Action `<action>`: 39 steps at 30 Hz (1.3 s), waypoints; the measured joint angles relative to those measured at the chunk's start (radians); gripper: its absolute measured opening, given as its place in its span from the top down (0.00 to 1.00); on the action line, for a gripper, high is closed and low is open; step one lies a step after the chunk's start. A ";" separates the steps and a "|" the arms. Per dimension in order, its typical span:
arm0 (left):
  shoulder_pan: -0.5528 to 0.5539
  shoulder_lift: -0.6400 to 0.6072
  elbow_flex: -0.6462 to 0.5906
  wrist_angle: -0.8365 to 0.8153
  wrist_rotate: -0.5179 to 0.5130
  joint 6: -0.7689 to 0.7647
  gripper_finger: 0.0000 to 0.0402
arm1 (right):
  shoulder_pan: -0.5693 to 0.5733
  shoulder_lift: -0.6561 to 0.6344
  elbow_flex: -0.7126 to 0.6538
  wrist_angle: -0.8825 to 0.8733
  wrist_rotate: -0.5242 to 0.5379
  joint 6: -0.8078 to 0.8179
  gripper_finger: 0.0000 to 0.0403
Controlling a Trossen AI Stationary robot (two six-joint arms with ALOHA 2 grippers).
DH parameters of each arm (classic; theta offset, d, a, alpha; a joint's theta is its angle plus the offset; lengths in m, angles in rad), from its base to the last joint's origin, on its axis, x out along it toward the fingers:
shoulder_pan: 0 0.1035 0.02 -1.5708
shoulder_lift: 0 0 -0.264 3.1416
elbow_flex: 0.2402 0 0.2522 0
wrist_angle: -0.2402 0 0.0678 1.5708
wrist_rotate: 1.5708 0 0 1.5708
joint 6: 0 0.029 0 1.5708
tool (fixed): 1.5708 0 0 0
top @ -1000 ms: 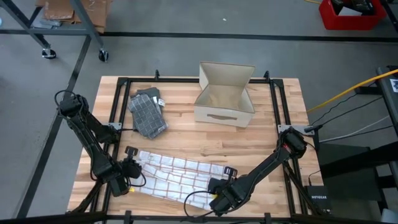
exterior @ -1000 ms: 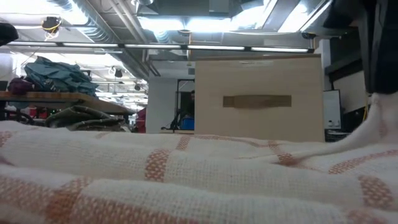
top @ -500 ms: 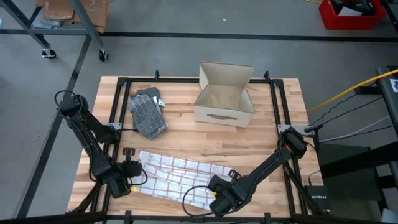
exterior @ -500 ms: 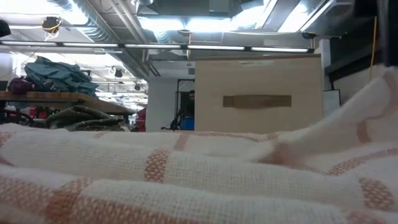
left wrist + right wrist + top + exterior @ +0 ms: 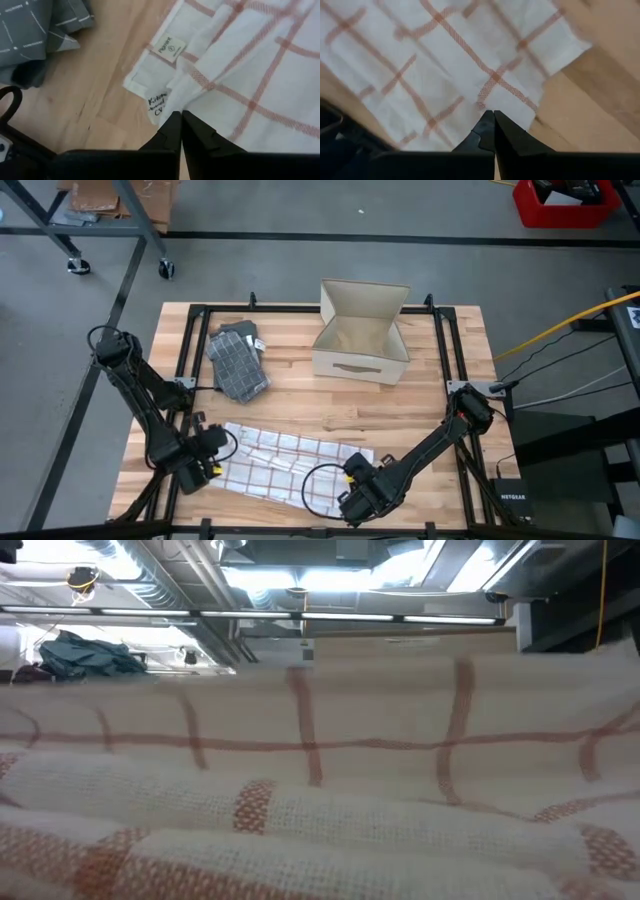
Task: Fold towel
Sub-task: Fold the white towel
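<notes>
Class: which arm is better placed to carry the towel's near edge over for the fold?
Neither alone: left end effector and right end effector each pinch a corner of the towel.

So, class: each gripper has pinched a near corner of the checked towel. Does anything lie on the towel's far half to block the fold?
Nothing visible does. The left gripper and right gripper are shut on the towel, whose far half is bare. The grey cloth and cardboard box sit farther back, clear of it.
</notes>
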 joint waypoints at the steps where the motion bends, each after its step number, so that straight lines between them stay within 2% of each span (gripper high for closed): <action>1: 0.006 0.000 0.000 0.001 0.000 -0.002 1.00 | -0.001 0.000 -0.004 0.002 0.015 0.008 1.00; 7: 0.045 0.018 0.000 0.000 -0.001 0.029 1.00 | -0.005 0.000 -0.062 -0.002 0.115 0.022 0.99; 13: 0.084 0.053 0.000 0.000 -0.020 0.029 1.00 | -0.015 0.000 -0.142 0.016 0.051 0.024 0.99; 20: 0.113 0.107 0.000 0.001 -0.022 0.027 1.00 | -0.014 0.000 -0.176 0.056 0.044 0.024 0.95; 27: 0.117 0.165 -0.001 -0.004 -0.019 -0.026 1.00 | -0.014 0.000 -0.176 0.045 0.052 0.024 0.82; 34: 0.141 0.245 -0.002 -0.010 -0.019 -0.178 1.00 | -0.014 0.000 -0.176 -0.091 0.086 0.024 0.65; 39: 0.170 0.270 -0.002 -0.011 -0.012 -0.196 1.00 | -0.019 0.000 -0.176 -0.147 0.077 0.024 0.58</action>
